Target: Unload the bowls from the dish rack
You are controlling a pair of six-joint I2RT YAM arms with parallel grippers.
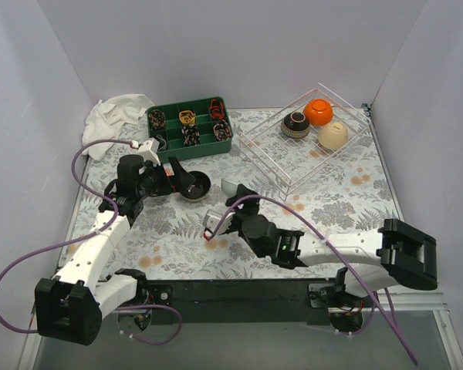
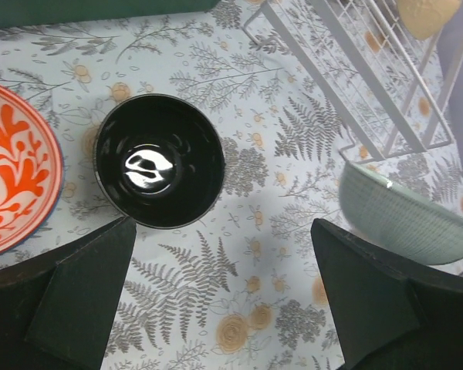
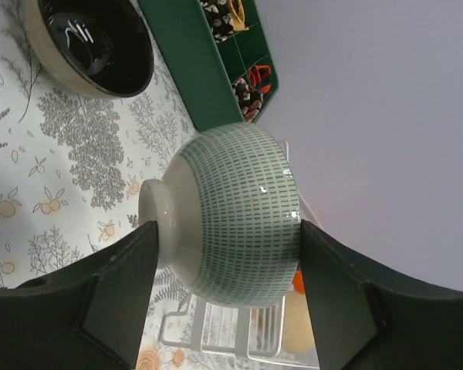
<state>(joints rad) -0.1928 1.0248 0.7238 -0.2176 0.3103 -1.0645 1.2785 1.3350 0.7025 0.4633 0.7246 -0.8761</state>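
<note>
Three bowls are seen in the dish rack [image 1: 272, 154] at the far right: one brown bowl [image 1: 295, 124], one orange bowl [image 1: 319, 112] and one cream bowl [image 1: 332, 136]. One green-patterned bowl [image 3: 235, 223] is pinched sideways by the right gripper [image 3: 225, 235] nearer the middle. The left gripper [image 2: 224, 227] is held spread and empty near one black bowl [image 2: 158, 160] and one orange-patterned bowl [image 2: 11, 169].

green-dashed white bowl [image 3: 239, 216], glossy black bowl [image 2: 158, 160]

orange-patterned bowl [image 2: 11, 166]: cut off left | cream bowl [image 2: 426, 14]: cut off top | green tray [image 1: 208, 147] contents: too small
</note>
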